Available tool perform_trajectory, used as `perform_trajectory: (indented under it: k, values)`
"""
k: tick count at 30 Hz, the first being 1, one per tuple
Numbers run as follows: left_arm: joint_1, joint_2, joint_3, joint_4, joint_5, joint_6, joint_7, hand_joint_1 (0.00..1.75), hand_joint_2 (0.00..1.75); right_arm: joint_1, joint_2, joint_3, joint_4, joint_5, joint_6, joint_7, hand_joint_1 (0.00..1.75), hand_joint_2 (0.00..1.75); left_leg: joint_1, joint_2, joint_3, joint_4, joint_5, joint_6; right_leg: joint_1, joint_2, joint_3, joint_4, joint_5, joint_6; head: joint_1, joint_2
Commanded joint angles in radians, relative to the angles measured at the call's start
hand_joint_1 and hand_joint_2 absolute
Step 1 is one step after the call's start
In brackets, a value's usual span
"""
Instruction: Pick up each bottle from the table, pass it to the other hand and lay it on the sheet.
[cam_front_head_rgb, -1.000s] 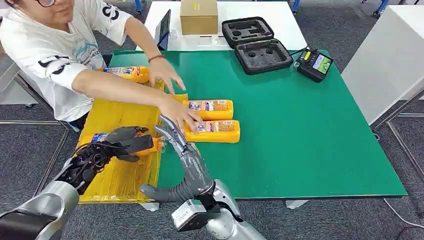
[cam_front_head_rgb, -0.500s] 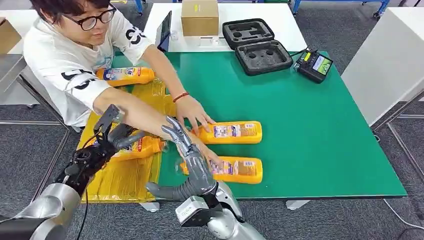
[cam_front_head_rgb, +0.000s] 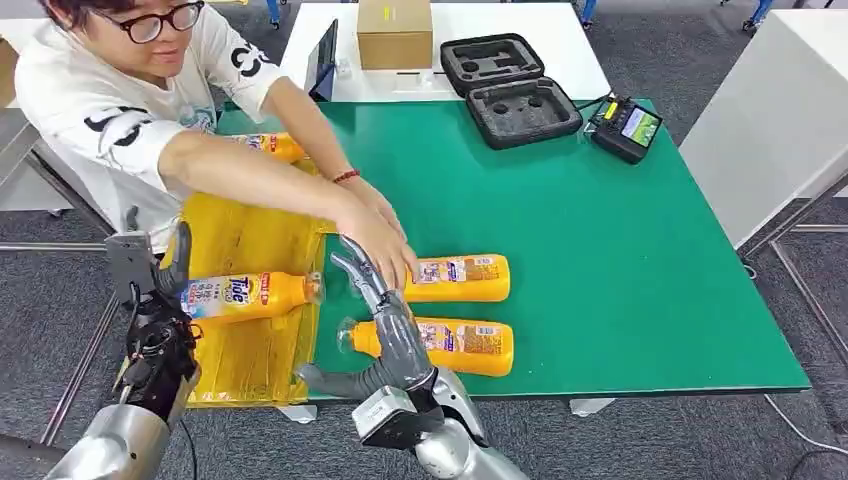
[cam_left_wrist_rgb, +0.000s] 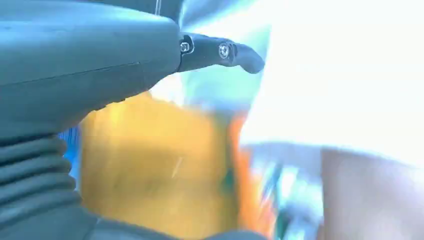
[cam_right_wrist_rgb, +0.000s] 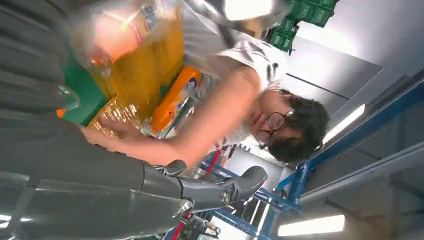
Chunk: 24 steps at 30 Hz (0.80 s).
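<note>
Four bottles: two (cam_front_head_rgb: 455, 278) (cam_front_head_rgb: 440, 345) on green table (cam_front_head_rgb: 620, 260), centre; one (cam_front_head_rgb: 245, 295) on yellow sheet (cam_front_head_rgb: 240, 240), lower left; one (cam_front_head_rgb: 275, 147) upper left.
Left hand (cam_front_head_rgb: 155, 265): fingers apart, beside sheet bottle, holding nothing.
Right hand (cam_front_head_rgb: 385, 320): fingers spread, empty, bottom centre.
Person's hand (cam_front_head_rgb: 385, 245): on upper table bottle.

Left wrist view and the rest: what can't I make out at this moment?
- Left wrist view: motion blur smears the orange bottle; its label is unreadable.
- Head view: the left hand sits at the base of the bottle on the yellow sheet; contact is unclear.
- Head view: the person's arm covers much of the far bottle.
- Head view: the right hand overlaps the nearest bottle.
</note>
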Motion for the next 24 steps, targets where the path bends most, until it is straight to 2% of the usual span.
perform_trajectory:
  k: [1, 3, 5, 6, 7, 9, 10, 11, 15, 16, 17, 24]
  values:
    - [0.208, -0.122, 0.068, -0.759, -0.202, 0.160, 0.000, 0.00, 1.75, -0.045, -0.046, 0.040, 0.059, -0.010, -0.063, -0.024, 0.00, 1.75, 0.002, -0.003, 0.002, 0.002, -0.005, 0.000, 0.001, -0.001, 0.004, 0.000, -0.005, 0.000, 0.000, 0.000]
    - [0.248, -0.135, 0.058, -0.815, -0.154, 0.160, 0.000, 0.00, 1.75, -0.033, -0.071, 0.033, 0.037, 0.038, -0.077, 0.023, 0.00, 1.75, 0.001, 0.001, 0.000, 0.001, -0.004, 0.000, 0.001, 0.002, 0.000, -0.001, -0.002, 0.001, 0.000, 0.000]
    - [0.313, -0.137, 0.039, -0.876, -0.093, 0.160, 0.000, 0.00, 1.75, -0.025, -0.118, 0.021, 0.010, 0.155, -0.066, 0.146, 0.00, 1.75, 0.001, 0.001, -0.001, 0.001, -0.004, 0.000, 0.000, 0.002, 0.000, -0.001, -0.002, 0.001, 0.000, 0.000]
    - [0.313, -0.137, 0.039, -0.876, -0.093, 0.160, 0.000, 0.00, 1.75, -0.025, -0.118, 0.021, 0.010, 0.155, -0.066, 0.146, 0.00, 1.75, 0.001, 0.002, 0.001, 0.001, -0.006, 0.000, 0.000, 0.004, 0.002, -0.002, -0.003, 0.001, -0.001, 0.000]
    - [0.343, -0.140, 0.038, -0.903, -0.086, 0.160, 0.000, 0.00, 1.75, -0.031, -0.140, 0.009, 0.010, 0.169, -0.046, 0.181, 0.00, 1.75, 0.000, 0.002, -0.001, 0.000, -0.005, 0.000, 0.000, 0.003, -0.001, -0.002, -0.002, 0.000, -0.001, 0.000]
    - [0.390, -0.137, 0.035, -0.930, -0.037, 0.160, 0.000, 0.00, 1.75, -0.016, -0.184, -0.011, -0.027, 0.279, 0.062, 0.351, 0.00, 1.75, 0.000, -0.001, 0.001, 0.000, -0.006, -0.001, 0.000, 0.001, 0.001, -0.002, -0.003, 0.000, 0.000, 0.000]
    - [0.390, -0.137, 0.035, -0.930, -0.037, 0.160, 0.000, 0.00, 1.75, -0.016, -0.184, -0.011, -0.027, 0.279, 0.062, 0.351, 0.00, 1.75, -0.001, 0.000, -0.002, 0.000, -0.004, -0.001, 0.000, 0.001, -0.002, -0.002, -0.003, 0.002, 0.000, 0.000]
    - [0.415, -0.140, 0.047, -0.948, -0.042, 0.160, 0.000, 0.00, 1.75, -0.009, -0.204, -0.031, -0.034, 0.301, 0.126, 0.411, 0.00, 1.75, -0.001, 0.000, -0.002, -0.001, -0.005, -0.001, -0.001, 0.001, -0.001, -0.002, -0.003, 0.002, 0.000, 0.000]
    - [0.426, -0.137, 0.045, -0.955, -0.033, 0.160, 0.000, 0.00, 1.75, -0.011, -0.215, -0.032, -0.033, 0.314, 0.149, 0.429, 0.00, 1.75, -0.001, -0.001, 0.000, -0.001, -0.006, -0.001, 0.000, 0.001, 0.001, -0.003, -0.004, 0.002, 0.000, 0.000]
    - [0.442, -0.134, 0.042, -0.960, -0.009, 0.160, 0.000, 0.00, 1.75, -0.003, -0.226, -0.043, -0.043, 0.341, 0.189, 0.455, 0.00, 1.75, -0.001, -0.001, 0.001, -0.001, -0.006, -0.001, 0.000, 0.001, 0.002, -0.002, -0.005, 0.002, 0.000, 0.000]
    - [0.480, -0.137, 0.069, -0.977, 0.014, 0.149, 0.000, 0.00, 1.75, 0.001, -0.251, -0.068, -0.054, 0.441, 0.305, 0.552, 0.00, 1.75, 0.000, 0.000, -0.001, 0.000, -0.005, -0.001, 0.000, 0.002, -0.001, -0.002, -0.004, 0.002, -0.001, 0.000]
    - [0.480, -0.137, 0.069, -0.977, 0.014, 0.149, 0.000, 0.00, 1.75, 0.001, -0.251, -0.068, -0.054, 0.441, 0.305, 0.552, 0.00, 1.75, 0.000, -0.002, 0.000, 0.000, -0.007, -0.002, 0.000, 0.000, 0.001, -0.001, -0.006, 0.002, -0.001, 0.000]
